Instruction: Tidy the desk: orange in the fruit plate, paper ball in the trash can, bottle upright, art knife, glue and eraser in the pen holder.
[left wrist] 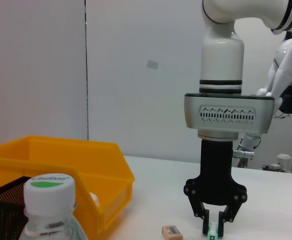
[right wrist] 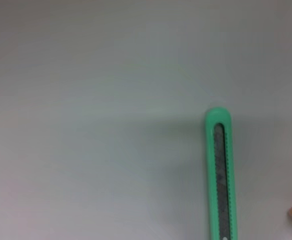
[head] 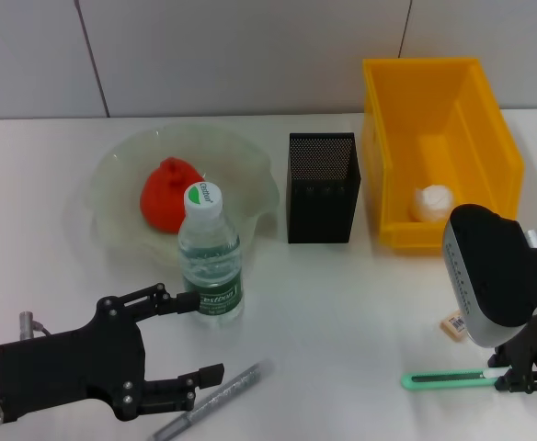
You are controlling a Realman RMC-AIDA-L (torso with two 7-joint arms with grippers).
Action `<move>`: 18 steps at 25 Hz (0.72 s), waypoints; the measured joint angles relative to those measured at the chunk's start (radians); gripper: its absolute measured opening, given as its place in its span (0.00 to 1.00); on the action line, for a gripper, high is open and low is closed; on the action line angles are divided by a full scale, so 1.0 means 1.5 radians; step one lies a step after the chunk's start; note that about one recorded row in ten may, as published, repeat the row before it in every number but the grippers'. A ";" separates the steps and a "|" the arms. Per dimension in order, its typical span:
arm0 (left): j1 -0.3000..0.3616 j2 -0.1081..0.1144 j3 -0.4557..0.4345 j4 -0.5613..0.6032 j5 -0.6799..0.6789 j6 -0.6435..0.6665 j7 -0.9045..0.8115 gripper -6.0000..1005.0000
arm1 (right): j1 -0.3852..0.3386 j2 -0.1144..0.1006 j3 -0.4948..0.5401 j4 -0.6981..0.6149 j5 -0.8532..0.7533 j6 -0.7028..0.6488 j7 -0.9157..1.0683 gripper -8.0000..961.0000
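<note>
The right claw (head: 517, 378) stands low on the surface (head: 342, 294), its narrowly parted fingers around one end of the green art knife (head: 443, 378), beside the eraser (head: 454, 324). The left claw (head: 199, 340) is wide open, holding nothing, near the upright bottle (head: 210, 257).

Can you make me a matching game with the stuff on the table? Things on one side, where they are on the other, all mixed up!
Things:
1. orange
2. paper ball
3. art knife
4. bottle

Places:
A. in the yellow bin
B. lying on the table by the right gripper
C. standing in front of the plate
D. in the fruit plate

Pairs: 1-D, 2-A, 3-B, 4-C
</note>
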 joint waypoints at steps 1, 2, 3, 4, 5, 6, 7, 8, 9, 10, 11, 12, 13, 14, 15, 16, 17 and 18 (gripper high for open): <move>0.000 0.000 0.000 0.000 0.000 0.000 0.000 0.83 | 0.000 0.000 0.000 0.000 0.000 0.000 0.000 0.23; 0.000 0.000 0.000 0.000 0.000 0.000 0.000 0.83 | 0.000 0.000 0.000 0.000 0.000 0.000 0.001 0.22; 0.000 0.000 0.000 0.000 0.000 0.000 0.000 0.83 | 0.000 0.000 0.000 0.000 0.000 0.000 0.001 0.21; 0.000 0.000 0.000 0.000 0.000 0.000 0.000 0.83 | 0.000 0.000 0.000 0.002 0.000 0.000 0.001 0.20; 0.000 0.000 0.000 0.000 0.000 0.000 0.000 0.83 | 0.000 0.000 0.000 0.004 0.000 0.000 0.002 0.19; 0.000 0.000 0.000 0.000 0.000 0.001 0.000 0.83 | 0.000 0.000 0.000 0.005 0.000 -0.001 0.003 0.19; 0.000 0.000 0.000 0.000 0.000 0.001 0.000 0.83 | -0.001 0.000 0.000 0.010 0.003 -0.003 0.004 0.19; 0.000 0.000 0.000 0.000 0.000 0.001 0.000 0.83 | -0.001 0.000 0.000 0.010 0.003 -0.003 0.004 0.19; 0.000 0.000 0.000 0.000 0.000 0.001 0.001 0.83 | -0.002 0.001 0.000 0.013 0.003 -0.003 0.005 0.19; 0.000 0.000 0.000 0.000 0.000 0.002 0.001 0.83 | -0.004 0.001 0.000 0.018 0.004 -0.004 0.005 0.19; 0.000 0.000 0.000 0.000 0.000 0.003 0.001 0.83 | -0.006 0.001 0.000 0.024 0.004 -0.004 0.005 0.19; 0.000 0.000 0.000 0.000 0.000 0.004 0.001 0.83 | -0.011 0.002 0.001 0.041 0.008 -0.004 0.005 0.19; 0.000 0.000 0.000 0.000 0.000 0.004 0.001 0.83 | -0.011 0.002 0.001 0.041 0.008 -0.004 0.005 0.19; 0.000 0.001 0.000 0.000 0.000 0.005 0.001 0.83 | -0.013 0.003 0.001 0.050 0.012 -0.003 0.005 0.19; 0.000 0.001 0.000 0.000 0.000 0.006 0.001 0.83 | -0.016 0.003 0.003 0.062 0.018 -0.003 0.005 0.19; 0.000 0.001 0.000 0.000 0.000 0.006 0.001 0.83 | -0.019 0.003 0.004 0.074 0.021 -0.004 0.006 0.19; 0.000 0.001 0.000 0.000 0.000 0.006 0.001 0.83 | -0.021 0.003 0.005 0.084 0.024 -0.004 0.006 0.19; 0.000 0.001 0.000 0.000 -0.001 0.006 0.001 0.83 | -0.025 0.003 0.005 0.101 0.026 -0.004 0.006 0.19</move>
